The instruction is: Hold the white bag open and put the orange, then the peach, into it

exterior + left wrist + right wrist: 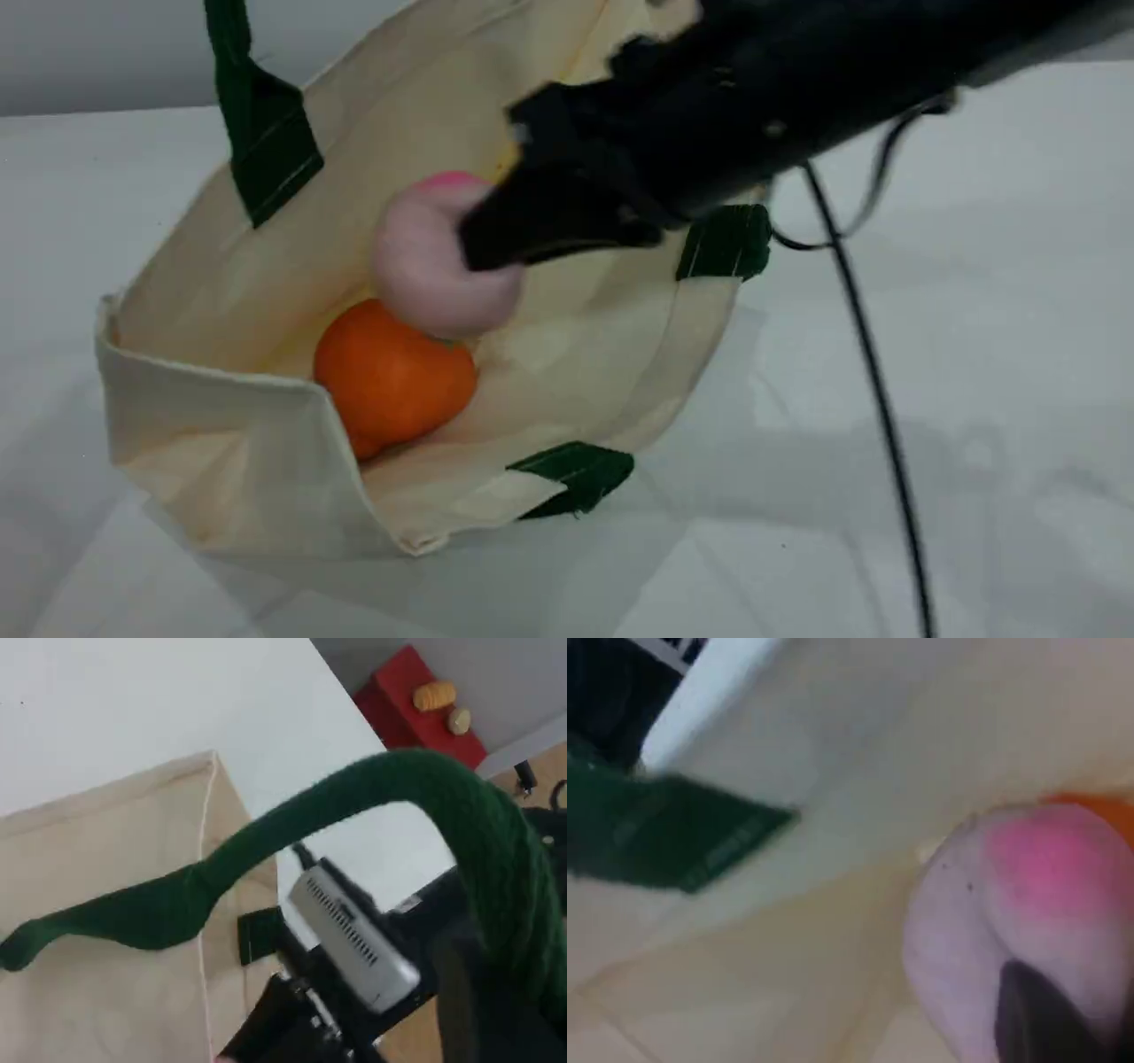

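The white bag lies on the table with its mouth facing the camera, and one dark green handle is pulled up out of the top of the frame. In the left wrist view that handle loops over my left gripper, which is shut on it. The orange rests inside the bag. The peach hangs just above the orange, inside the bag's mouth. My right gripper is shut on the peach. The right wrist view shows one dark fingertip against the peach, with the orange behind.
A black cable hangs from the right arm down across the table on the right. A green tab sits at the bag's near edge. Beyond the table, a red box carries small yellow items.
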Tool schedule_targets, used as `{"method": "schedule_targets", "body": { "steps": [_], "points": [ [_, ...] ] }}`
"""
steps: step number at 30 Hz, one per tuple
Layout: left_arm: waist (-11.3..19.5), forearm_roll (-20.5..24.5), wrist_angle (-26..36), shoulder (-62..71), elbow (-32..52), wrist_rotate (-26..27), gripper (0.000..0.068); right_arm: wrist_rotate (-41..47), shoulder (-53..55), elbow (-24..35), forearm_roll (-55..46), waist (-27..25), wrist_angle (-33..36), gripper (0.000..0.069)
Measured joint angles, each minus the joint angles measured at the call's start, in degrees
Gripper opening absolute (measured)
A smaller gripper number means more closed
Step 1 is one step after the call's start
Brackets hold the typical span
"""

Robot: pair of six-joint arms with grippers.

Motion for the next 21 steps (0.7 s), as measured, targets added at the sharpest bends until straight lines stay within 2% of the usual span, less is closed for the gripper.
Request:
{"method": "schedule_targets", "body": {
  "steps": [6,8,10,15,17,19,21],
  "points": [
    [-0.05,0.0,0.33,0.0,0.0,0.0,0.0069,0.0,2.87,-4.58,0.22,3.05,-8.42,0.0069],
    [-0.05,0.11,0.47,0.0,0.0,0.0,0.0069,0.0,2.88,-4.58,0.24,3.04,-10.63,0.0102],
    [-0.05,0.17,0.59,0.0,0.0,0.0,0.0069,0.0,2.88,-4.58,0.24,3.04,-12.58,0.0167],
    [-0.05,0.34,0.59,0.0,0.0,0.4,0.0069,0.0,2.61,-4.52,0.24,2.97,-11.38,0.0444],
    [-0.05,0.57,0.59,0.0,0.0,0.9,0.0069,0.0,1.56,-4.51,0.03,2.79,-9.95,0.0526],
    [-0.05,1.12,0.54,0.0,-0.04,0.97,0.0069,-0.06,0.07,-4.51,0.03,2.42,-9.23,0.0578],
    [-0.05,2.07,-0.11,0.0,-0.04,0.97,0.0069,-0.06,-1.97,-4.51,0.03,2.17,-9.75,0.059]
  ]
}}
